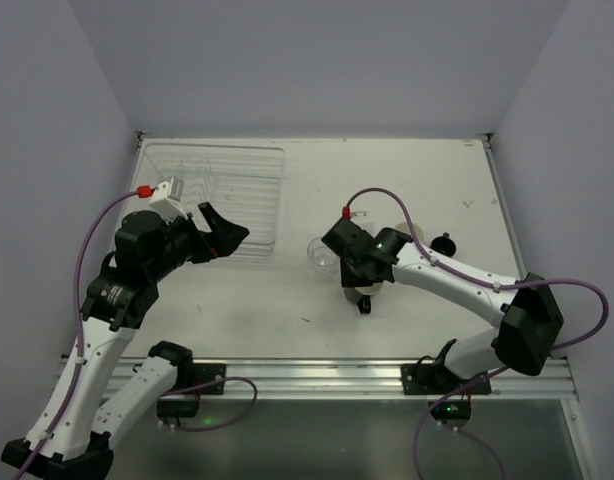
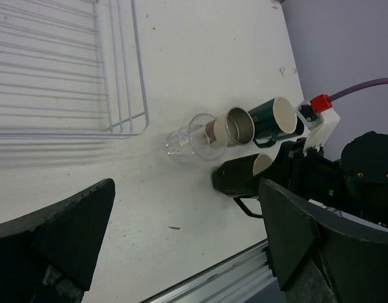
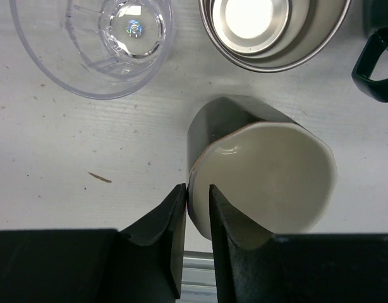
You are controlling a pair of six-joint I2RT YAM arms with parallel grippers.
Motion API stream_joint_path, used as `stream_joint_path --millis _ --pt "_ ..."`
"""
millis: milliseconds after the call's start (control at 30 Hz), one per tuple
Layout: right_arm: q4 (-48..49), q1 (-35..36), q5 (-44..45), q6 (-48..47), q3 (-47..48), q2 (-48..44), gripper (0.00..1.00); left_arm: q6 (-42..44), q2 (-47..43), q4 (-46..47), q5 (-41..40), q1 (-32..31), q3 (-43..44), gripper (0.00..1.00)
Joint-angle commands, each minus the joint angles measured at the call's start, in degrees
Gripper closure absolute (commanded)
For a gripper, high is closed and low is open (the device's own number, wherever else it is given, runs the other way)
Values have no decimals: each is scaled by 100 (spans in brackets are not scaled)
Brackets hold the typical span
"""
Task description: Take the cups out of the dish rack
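The clear dish rack point(image 1: 219, 190) lies at the far left and shows no cups in it; it also shows in the left wrist view point(image 2: 55, 69). My right gripper point(image 3: 197, 202) is slightly open and opening at the rim of the black mug point(image 3: 263, 180), one finger inside and one outside, at the table's middle point(image 1: 362, 287). Just beyond it stand the clear plastic cup point(image 3: 96, 38), the cream cup with a metal inside point(image 3: 270, 25) and the dark teal mug point(image 3: 374, 63). My left gripper point(image 2: 181, 246) is open and empty, beside the rack's near right corner point(image 1: 225, 235). The blue cup is out of view.
The three cups stand in a row right of the rack: clear point(image 1: 322, 252), cream point(image 1: 402, 235), teal point(image 1: 443, 243). A metal rail point(image 1: 317, 375) runs along the table's near edge. Walls close in the left, far and right sides.
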Motion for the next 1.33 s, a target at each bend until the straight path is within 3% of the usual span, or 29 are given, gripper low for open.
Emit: stream_joint_path --millis 0,267,467,567,600,700,867,933,1100,1300 --pt "119 -59 132 -104 211 -6 76 5 53 243 225 22 24 1" --pt "155 -77 219 -192 167 -120 72 -48 71 322 242 22 -11 1" --pt "356 -51 255 -333 27 -471 50 -65 80 331 225 22 -99 0" --pt "383 -33 237 -341 -61 -761 36 -74 71 323 111 22 -169 0" --pt "348 2 281 -324 -53 -831 27 -83 62 323 102 31 -196 0" --pt "269 81 369 -289 -79 -1095 15 -83 80 331 67 31 -248 0" --pt "181 186 439 -113 -281 -1665 9 -39 106 331 101 22 -310 0" --pt "137 213 457 18 -430 -1877 1 -4 124 331 172 22 -319 0" --pt "444 231 238 230 -1131 -2763 1 189 220 323 374 22 -354 0" --pt "1024 231 -237 247 -1792 -3073 1 251 484 524 646 5 -538 0"
